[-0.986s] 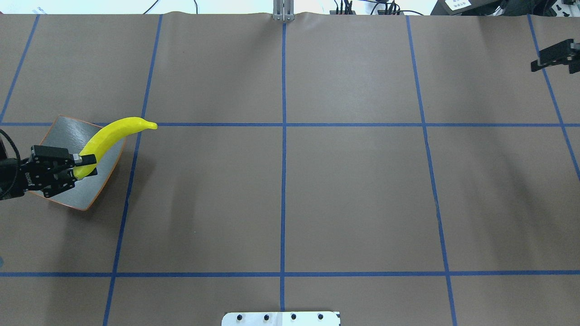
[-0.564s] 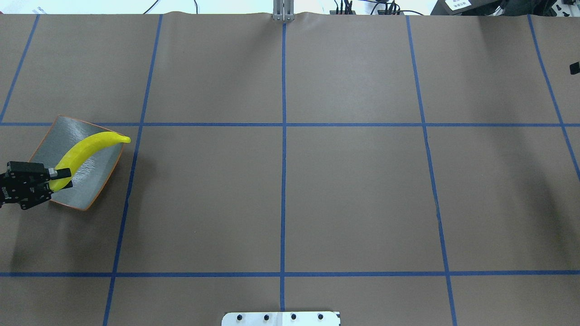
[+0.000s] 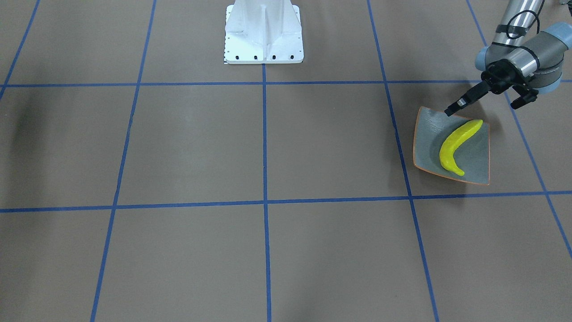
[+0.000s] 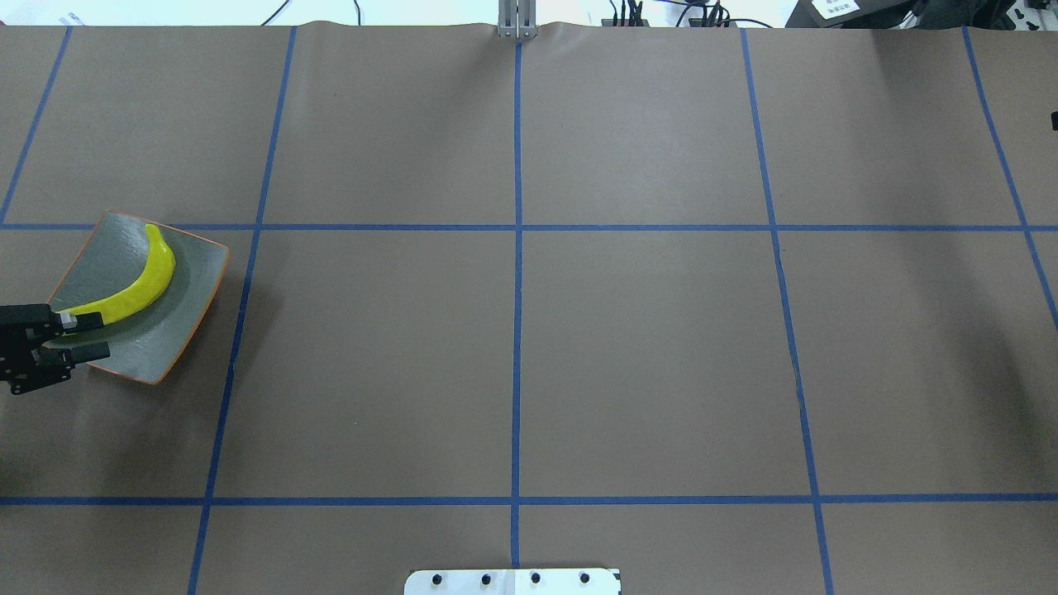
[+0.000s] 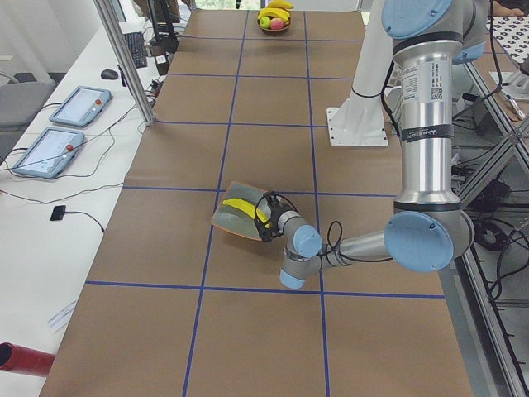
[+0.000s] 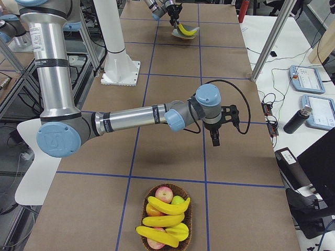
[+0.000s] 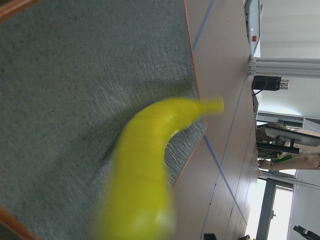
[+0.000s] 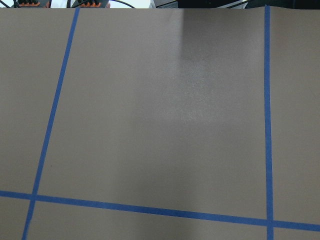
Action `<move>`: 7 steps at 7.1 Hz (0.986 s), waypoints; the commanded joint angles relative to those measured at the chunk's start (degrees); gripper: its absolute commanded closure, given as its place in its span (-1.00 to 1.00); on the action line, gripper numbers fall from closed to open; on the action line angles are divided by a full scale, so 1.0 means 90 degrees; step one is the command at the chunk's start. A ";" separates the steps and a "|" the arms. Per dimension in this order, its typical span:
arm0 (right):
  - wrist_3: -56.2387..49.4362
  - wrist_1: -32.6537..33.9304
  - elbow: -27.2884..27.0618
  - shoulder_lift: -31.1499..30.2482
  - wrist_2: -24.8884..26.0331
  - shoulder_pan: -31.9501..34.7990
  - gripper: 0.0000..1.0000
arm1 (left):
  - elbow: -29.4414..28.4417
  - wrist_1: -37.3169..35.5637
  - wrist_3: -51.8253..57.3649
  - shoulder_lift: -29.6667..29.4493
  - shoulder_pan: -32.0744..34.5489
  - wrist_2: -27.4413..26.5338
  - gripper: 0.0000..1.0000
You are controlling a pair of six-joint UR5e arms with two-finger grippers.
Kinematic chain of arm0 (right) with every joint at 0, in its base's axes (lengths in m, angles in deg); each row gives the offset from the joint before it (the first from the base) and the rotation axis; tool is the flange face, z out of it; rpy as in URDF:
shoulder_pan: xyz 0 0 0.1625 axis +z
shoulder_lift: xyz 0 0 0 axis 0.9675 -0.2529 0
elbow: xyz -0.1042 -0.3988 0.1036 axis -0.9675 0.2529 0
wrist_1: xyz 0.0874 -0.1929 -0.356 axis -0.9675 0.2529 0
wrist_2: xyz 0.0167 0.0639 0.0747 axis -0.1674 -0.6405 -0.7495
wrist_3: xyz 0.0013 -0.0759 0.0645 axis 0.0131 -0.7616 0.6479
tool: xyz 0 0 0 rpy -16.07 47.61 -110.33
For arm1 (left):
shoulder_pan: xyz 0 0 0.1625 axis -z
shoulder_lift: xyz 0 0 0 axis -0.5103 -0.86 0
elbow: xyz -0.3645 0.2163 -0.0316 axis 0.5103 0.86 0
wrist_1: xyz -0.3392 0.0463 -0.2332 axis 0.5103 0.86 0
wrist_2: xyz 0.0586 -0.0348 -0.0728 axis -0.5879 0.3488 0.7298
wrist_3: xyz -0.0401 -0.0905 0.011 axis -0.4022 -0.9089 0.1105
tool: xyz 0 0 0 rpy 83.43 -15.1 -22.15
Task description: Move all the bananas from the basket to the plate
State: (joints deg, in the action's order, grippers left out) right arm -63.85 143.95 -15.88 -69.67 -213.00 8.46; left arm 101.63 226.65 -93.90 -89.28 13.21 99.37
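1. Banana: lies curved on the plate, at the left end of the bench.
2. Left pincer: fingers spread, low over the plate's corner nearest the robot, just beside one end of the banana and gripping nothing.
3. Right pincer: hangs pointing down over bare bench. It is spread wide.
4. Basket: at the bench's right end, well apart from the plate. It holds three more bananas among other fruit.
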 commanded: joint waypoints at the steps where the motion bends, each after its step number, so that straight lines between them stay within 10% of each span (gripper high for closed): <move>1: -0.0001 -0.0002 0.0029 -0.0056 -0.0037 0.0081 -1.00 | 0.0148 -0.0011 -0.0001 -0.0074 0.0404 0.0026 -1.00; 3: -0.0495 -0.0021 0.0223 -0.0280 -0.0027 0.0227 -1.00 | 0.0857 -0.0621 0.0008 -0.0258 0.0669 0.0279 -1.00; 7: -0.1133 -0.0051 0.0635 -0.0505 0.0002 0.0472 -1.00 | 0.2617 -0.4901 0.3012 -0.1146 0.2900 0.3866 -1.00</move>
State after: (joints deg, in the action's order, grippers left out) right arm -73.64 143.61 -10.39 -73.17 -213.05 12.57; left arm 121.98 195.71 -79.70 -96.94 32.74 124.77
